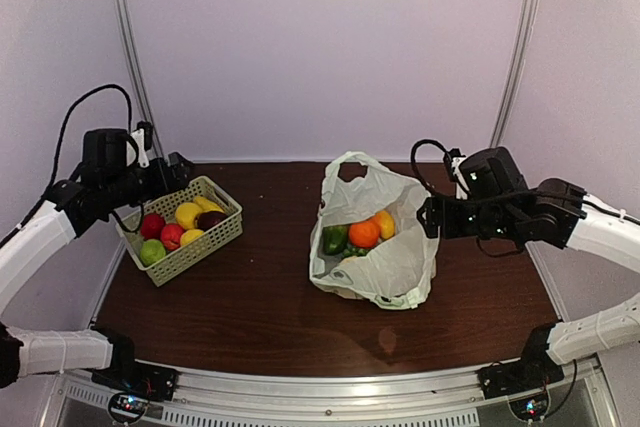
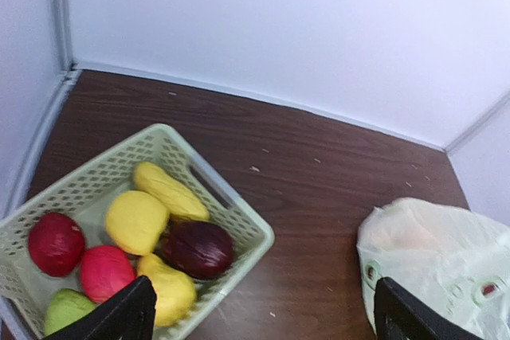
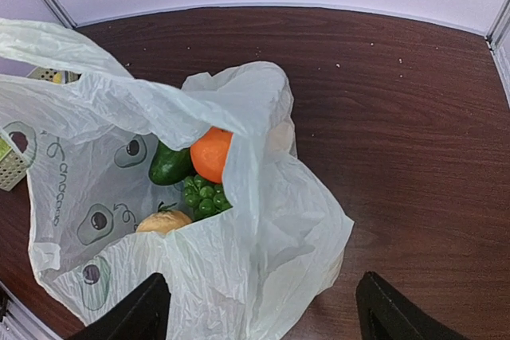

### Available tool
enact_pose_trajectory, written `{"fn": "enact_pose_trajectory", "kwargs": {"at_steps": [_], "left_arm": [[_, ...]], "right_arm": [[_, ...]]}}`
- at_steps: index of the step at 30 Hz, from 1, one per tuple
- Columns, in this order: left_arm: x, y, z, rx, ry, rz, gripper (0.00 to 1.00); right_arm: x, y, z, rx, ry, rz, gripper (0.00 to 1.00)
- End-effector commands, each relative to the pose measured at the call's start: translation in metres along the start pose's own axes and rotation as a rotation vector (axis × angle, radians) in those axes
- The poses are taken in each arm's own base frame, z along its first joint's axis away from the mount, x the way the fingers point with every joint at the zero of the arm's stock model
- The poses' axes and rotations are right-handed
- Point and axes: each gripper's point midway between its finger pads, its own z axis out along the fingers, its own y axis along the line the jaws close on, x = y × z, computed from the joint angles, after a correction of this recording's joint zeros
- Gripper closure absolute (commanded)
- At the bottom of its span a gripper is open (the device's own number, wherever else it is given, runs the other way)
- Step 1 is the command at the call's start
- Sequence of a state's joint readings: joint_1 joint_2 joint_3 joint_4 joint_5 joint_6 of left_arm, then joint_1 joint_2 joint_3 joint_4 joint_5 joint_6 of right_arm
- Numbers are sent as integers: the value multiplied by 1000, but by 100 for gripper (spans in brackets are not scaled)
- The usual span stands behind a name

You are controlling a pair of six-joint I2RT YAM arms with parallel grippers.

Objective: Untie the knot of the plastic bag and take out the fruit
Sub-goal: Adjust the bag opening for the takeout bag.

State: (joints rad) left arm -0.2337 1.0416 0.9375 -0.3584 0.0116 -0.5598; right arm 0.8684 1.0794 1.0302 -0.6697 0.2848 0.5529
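Note:
The plastic bag [image 1: 385,272] lies open on the table right of centre, its loop handles [image 1: 350,162] loose and apart; no knot shows. Inside it are an orange fruit [image 3: 211,153], green grapes [image 3: 203,197], a dark green piece [image 3: 169,165] and a peach-coloured one [image 3: 163,222]. My right gripper [image 1: 428,215] hovers just right of the bag, open and empty, and looks down over the bag's near wall [image 3: 263,318]. My left gripper [image 1: 183,171] is open and empty above the basket's far edge [image 2: 263,328]. The bag's edge shows at the lower right of the left wrist view [image 2: 446,252].
A pale green slotted basket [image 1: 224,235] stands at the left with yellow and red fruit, a green pear [image 1: 152,252] and a dark purple plum [image 2: 198,248]. Its corner shows in the right wrist view [image 3: 9,169]. White walls close the back and sides.

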Motion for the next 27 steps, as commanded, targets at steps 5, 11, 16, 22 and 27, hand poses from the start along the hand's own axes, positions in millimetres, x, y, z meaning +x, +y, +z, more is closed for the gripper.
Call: {"fn": "enact_pose_trajectory", "kwargs": {"at_steps": [5,11,16,22,27], "left_arm": [[84,-109,-43,296,207,80,6],[126,-185,-65,449,236,148,8],[164,-249,-73,502,285,278,9],[197,-314,-65,599,314,374,14],[214,-345,-41,602,320,415,26]], "right_arm": [[-14,-5,26,-41,29,-5,25],[-18,2,38,-94,55,-6,38],[-11,3,40,-114,85,-13,84],[2,10,34,-189,106,-7,100],[12,10,28,-218,119,0,100]]}}
